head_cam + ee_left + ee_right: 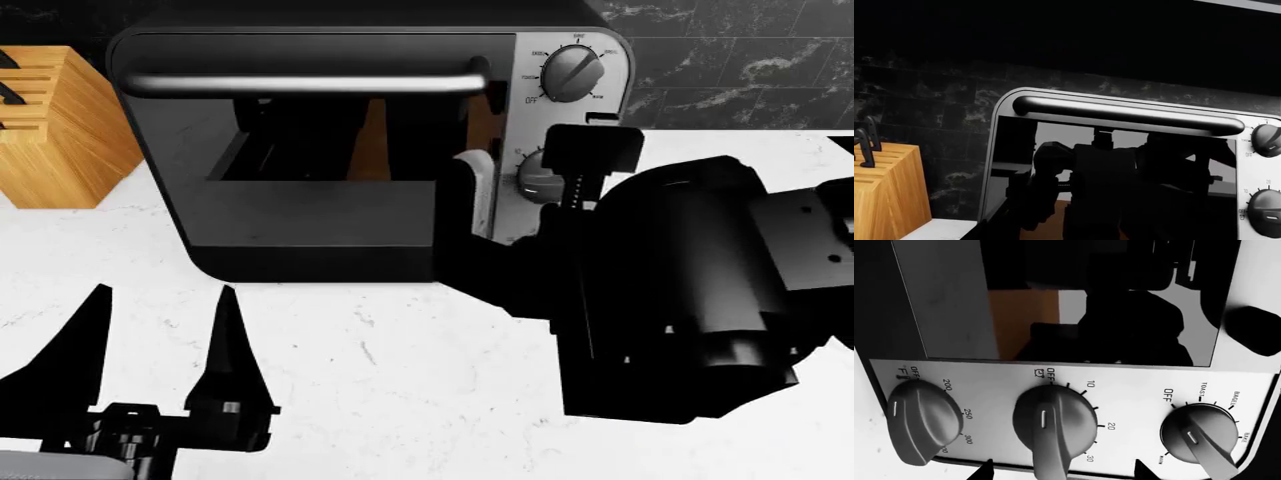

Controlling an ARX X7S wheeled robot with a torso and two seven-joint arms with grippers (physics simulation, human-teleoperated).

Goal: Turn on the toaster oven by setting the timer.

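At the far left of the head view, a wooden knife block is standing on the white marble countertop just beside the toaster oven, with black knife handles projecting from its slots. In front of it, the left gripper is hovering above the bare counter with its two pointed fingers spread apart and gripping nothing, tips aimed at the oven. The toaster oven is sitting at the back of the counter against the dark marbled wall, its long axis running left to right and its glass door facing the robot; the silver bar handle is lying horizontally across the door top. The silver control panel is occupying the oven's right end, its dials stacked vertically. The right gripper is positioned directly at the timer dial, whose pointer is resting near OFF; its fingers are standing apart, one to each side of the dial, not closed on it. The temperature dial is also reading near OFF, and the function dial is pointing near OFF.
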